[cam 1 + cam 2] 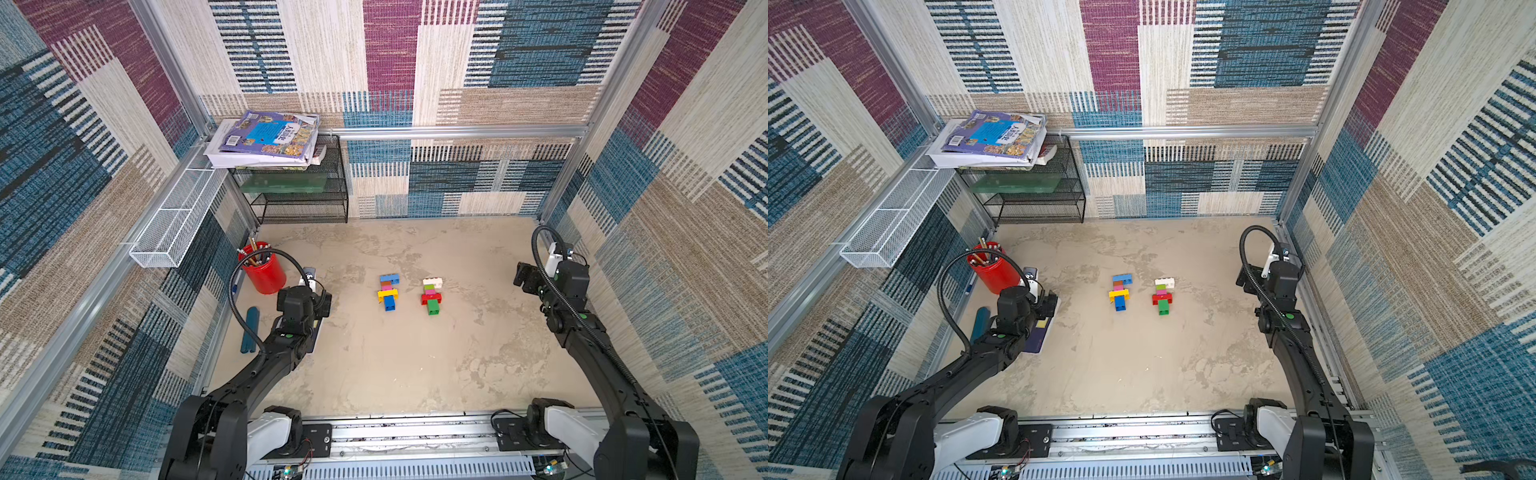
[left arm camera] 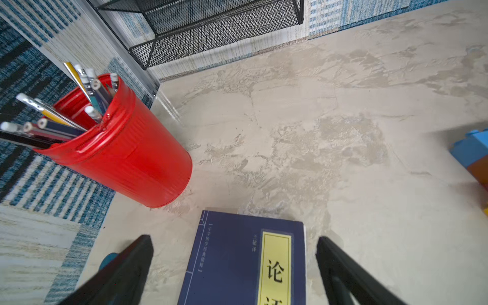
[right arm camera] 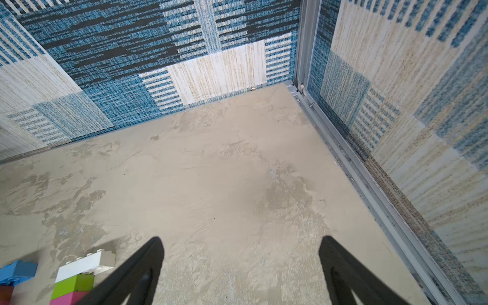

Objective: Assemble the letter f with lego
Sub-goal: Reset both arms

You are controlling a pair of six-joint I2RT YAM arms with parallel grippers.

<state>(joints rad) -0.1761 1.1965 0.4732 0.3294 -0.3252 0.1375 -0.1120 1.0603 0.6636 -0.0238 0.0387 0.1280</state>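
Two lego builds lie flat mid-table in both top views. One lego build (image 1: pixel 388 292) runs light blue, brown, pink, yellow, blue. Its neighbour (image 1: pixel 432 296) runs white, light green, pink, red, green. My left gripper (image 1: pixel 323 304) hovers well to their left, open over a blue book (image 2: pixel 237 264), with nothing between its fingers (image 2: pixel 144 253). The light blue brick (image 2: pixel 472 148) shows at that wrist view's edge. My right gripper (image 1: pixel 524 278) hangs open and empty far to their right near the side wall, over bare table (image 3: pixel 241 184). The white brick (image 3: pixel 84 265) shows beside one finger.
A red cup of pencils (image 1: pixel 264 270) stands at the left, with a teal case (image 1: pixel 250 328) in front of it. A black mesh shelf (image 1: pixel 295 199) carrying stacked books (image 1: pixel 266 137) fills the back left corner. A white mesh basket (image 1: pixel 174 224) hangs on the left wall.
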